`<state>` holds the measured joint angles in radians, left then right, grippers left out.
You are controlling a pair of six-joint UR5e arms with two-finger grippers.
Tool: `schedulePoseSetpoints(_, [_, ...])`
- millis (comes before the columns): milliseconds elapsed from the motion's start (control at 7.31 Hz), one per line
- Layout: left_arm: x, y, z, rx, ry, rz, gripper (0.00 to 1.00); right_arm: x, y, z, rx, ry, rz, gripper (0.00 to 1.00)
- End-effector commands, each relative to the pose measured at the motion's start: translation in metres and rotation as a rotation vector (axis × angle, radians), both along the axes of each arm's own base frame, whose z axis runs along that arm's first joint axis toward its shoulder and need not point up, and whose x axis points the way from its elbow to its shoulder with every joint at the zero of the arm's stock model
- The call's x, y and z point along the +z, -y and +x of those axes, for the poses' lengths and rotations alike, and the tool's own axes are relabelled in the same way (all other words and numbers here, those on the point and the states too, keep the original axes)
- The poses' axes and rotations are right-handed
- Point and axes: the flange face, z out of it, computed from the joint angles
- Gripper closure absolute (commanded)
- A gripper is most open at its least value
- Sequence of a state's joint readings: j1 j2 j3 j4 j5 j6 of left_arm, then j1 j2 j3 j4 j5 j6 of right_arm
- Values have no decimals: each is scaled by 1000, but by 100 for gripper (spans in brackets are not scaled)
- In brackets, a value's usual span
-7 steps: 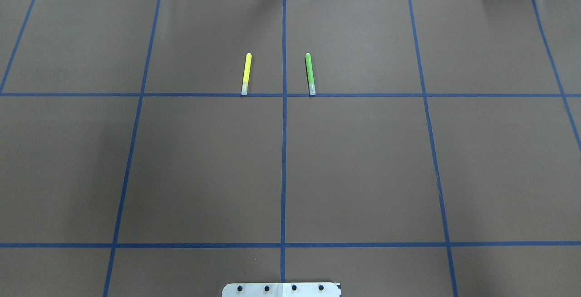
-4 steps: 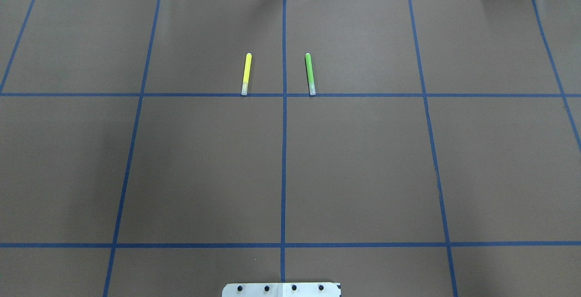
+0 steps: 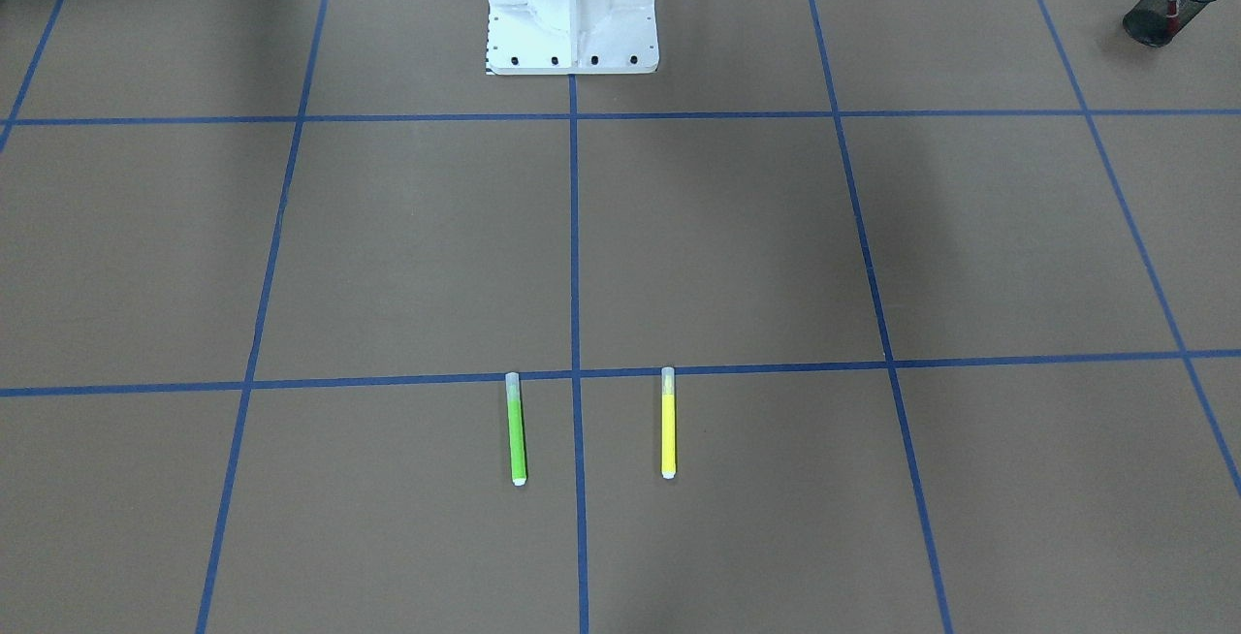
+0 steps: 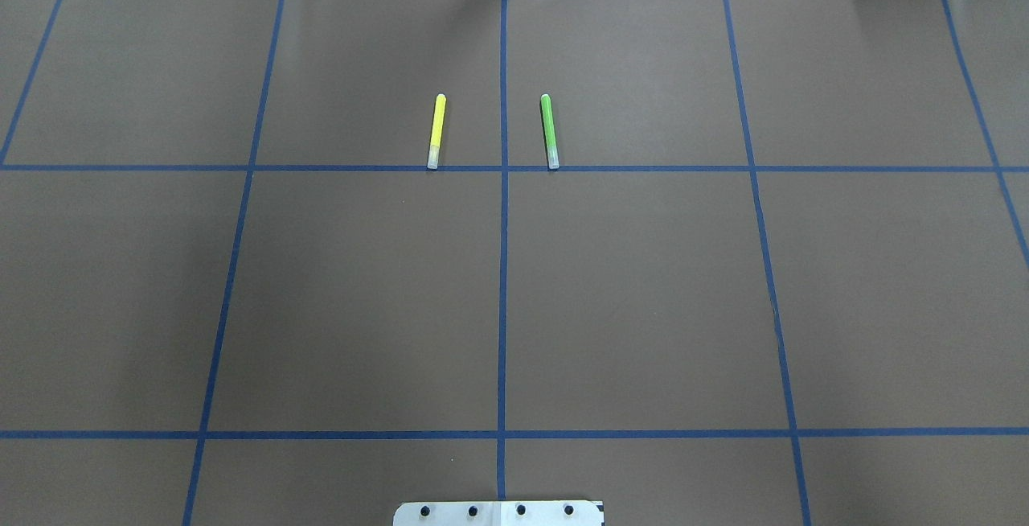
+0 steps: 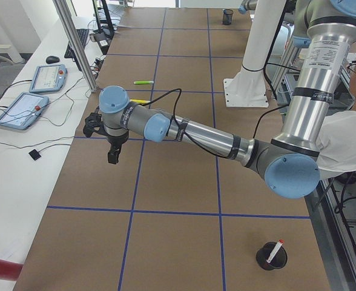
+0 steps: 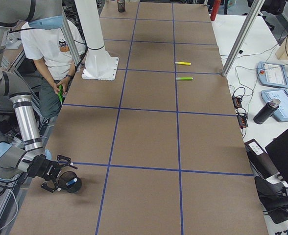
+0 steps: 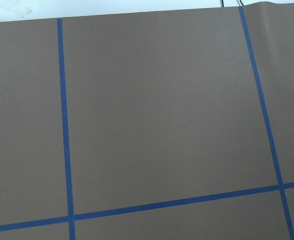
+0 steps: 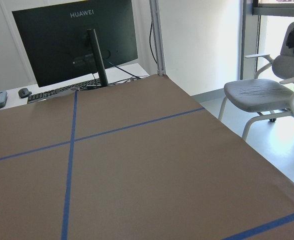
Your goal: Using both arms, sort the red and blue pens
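brown worktop (image 4: 643, 301) ruled with blue tape lines; white pedestal (image 3: 572, 4) at its robot edge, a person (image 6: 48, 44) in a white shirt behind it. left arm (image 5: 202, 134) reaches out low over the worktop, its left end effector (image 5: 112, 151) pointing down above bare surface; its fingers are spread. right arm (image 6: 26, 125) is folded at the worktop's right end, right end effector (image 6: 58, 176) at a black cup (image 6: 73, 187) with the blue pen (image 6: 72, 182) in it; finger state unclear. red pen (image 5: 275, 249) stands in a black mesh cup (image 5: 267, 259) at the left end. green marker (image 4: 549, 130) and yellow marker (image 4: 436, 130) lie parallel, apart, mid-worktop
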<state>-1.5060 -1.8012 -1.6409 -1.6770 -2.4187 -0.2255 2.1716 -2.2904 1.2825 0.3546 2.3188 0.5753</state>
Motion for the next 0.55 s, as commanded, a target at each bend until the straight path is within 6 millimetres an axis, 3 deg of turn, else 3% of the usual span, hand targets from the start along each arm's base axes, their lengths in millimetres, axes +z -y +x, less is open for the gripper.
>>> schedulePoseSetpoints(0, [1,0,1,1,1,-2,1,-19,113,63,-86,61,-35,0])
schedulePoseSetpoints(274, [3,1,1,1,4,-6,1,-51,220,86,-218,99,-105,0])
schedulePoseSetpoints(410, [7,2,3,1,16,-11,1,-62,273,73,-325,123,-172,0])
